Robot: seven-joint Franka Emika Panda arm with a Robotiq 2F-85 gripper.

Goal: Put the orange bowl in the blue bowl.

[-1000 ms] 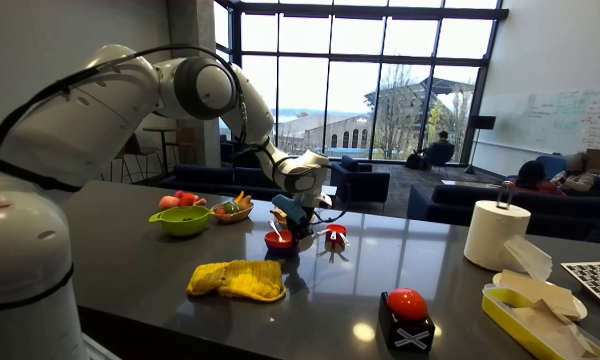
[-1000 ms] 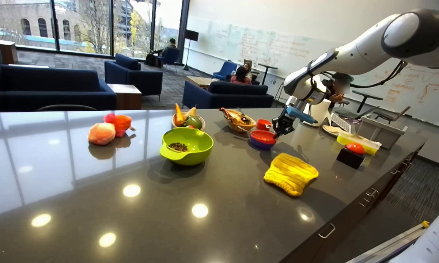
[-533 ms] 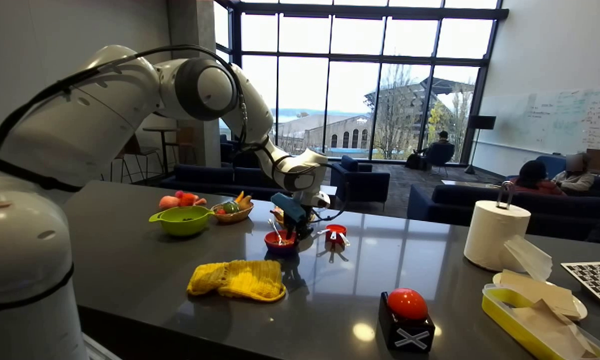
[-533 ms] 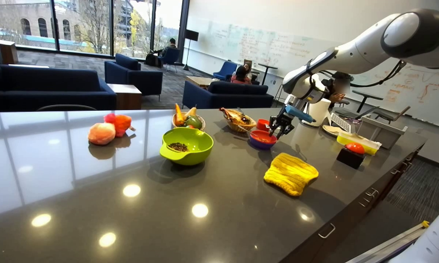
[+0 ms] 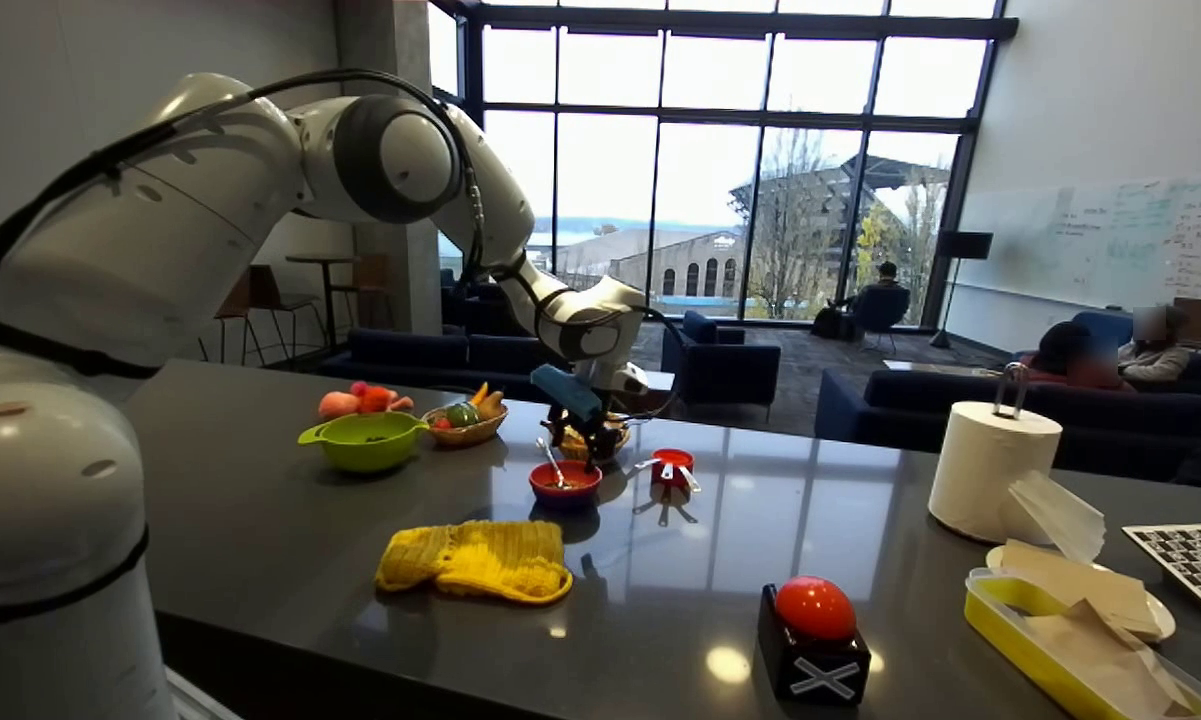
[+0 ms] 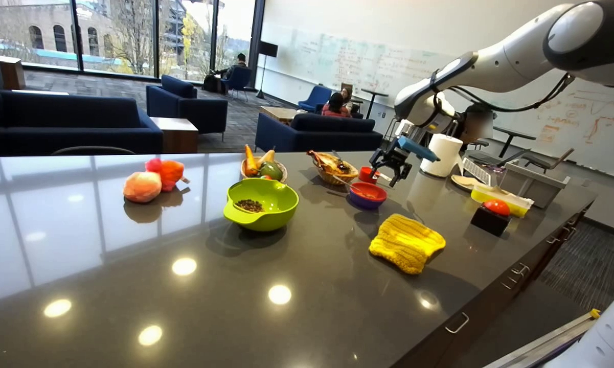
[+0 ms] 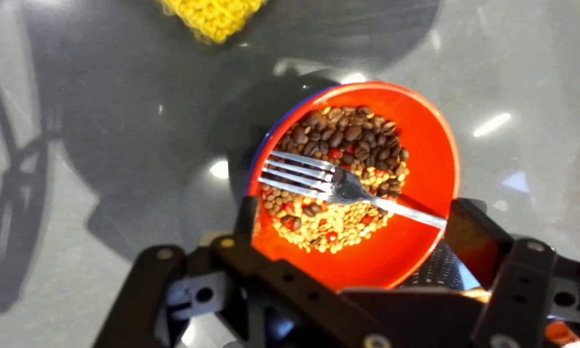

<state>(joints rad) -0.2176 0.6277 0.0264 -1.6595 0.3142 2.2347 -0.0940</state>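
The orange bowl (image 6: 376,190) sits nested in the blue bowl (image 6: 365,204) on the counter, in both exterior views. From above in the wrist view, the orange bowl (image 7: 427,140) holds coffee beans and yellow and brown grains, with a silver fork lying across it. Only a thin rim of the blue bowl (image 7: 257,162) shows on its left side. My gripper (image 6: 383,179) stands open above the bowls, toward one side of them. Nothing is between its fingers, which frame the orange bowl from above in the wrist view without holding it.
A red measuring cup (image 5: 672,462) with white-handled spoons and a basket (image 6: 332,176) stand close behind the bowls. A yellow knitted cloth (image 6: 408,243) lies in front. The green bowl (image 6: 263,207), a second basket (image 6: 281,168) and a black box with a red dome (image 5: 815,650) are farther off.
The gripper was closed at the orange bowl's rim a second ago. It has spread its fingers, let go and risen. The orange bowl has stayed in the blue one.
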